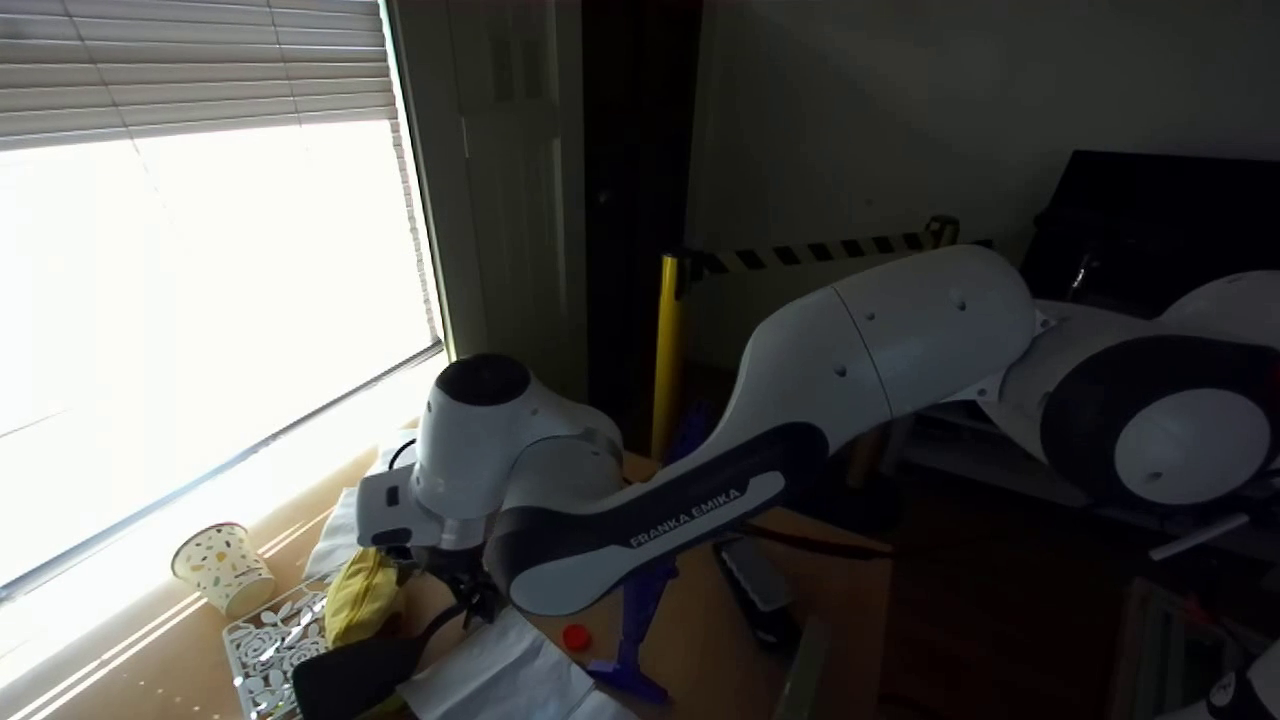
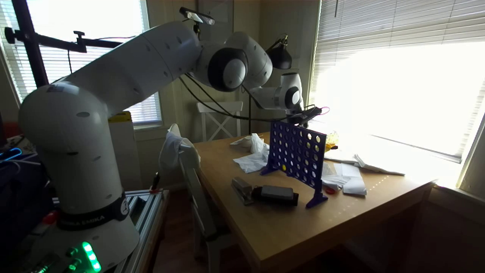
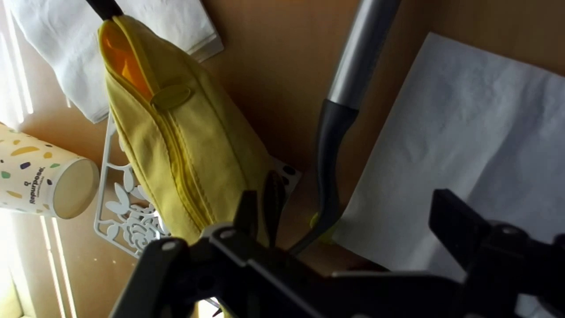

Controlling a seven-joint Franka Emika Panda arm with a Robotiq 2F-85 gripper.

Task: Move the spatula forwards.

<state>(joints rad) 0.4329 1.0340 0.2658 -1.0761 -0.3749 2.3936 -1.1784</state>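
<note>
Your gripper point(image 3: 346, 212) has its fingers spread wide, nothing held. It's low over the spatula point(image 3: 329, 145); seen from the wrist, the dark neck passes across the gap between your fingertips, contact hard to judge. Spatula is on the table point(image 2: 288, 231): silver grip at the top of your wrist view, bent neck below, between the yellow zip pouch point(image 3: 207, 132) and a white napkin point(image 3: 450, 145). Black blade point(image 1: 360, 675) shows in an exterior view, near the pouch; your gripper covers that end in the wrist view. Pouch is partly unzipped, orange inside, overlapping the white rose-pattern trivet point(image 1: 285, 650). Napkin stack point(image 3: 62, 53) is just beside the pouch's narrow end. Speckled paper cup point(image 3: 31, 176) on its side just beside the trivet, "Repurpose" readable. In an exterior view, the purple Connect Four grid point(image 2: 297, 151) stands upright, yellow disc point(image 2: 283, 167) low in it, red disc point(image 2: 330, 191) near one foot. Stapler point(image 2: 242, 190) and gray-topped black block point(image 2: 274, 194) sit side by side near the grid.
</note>
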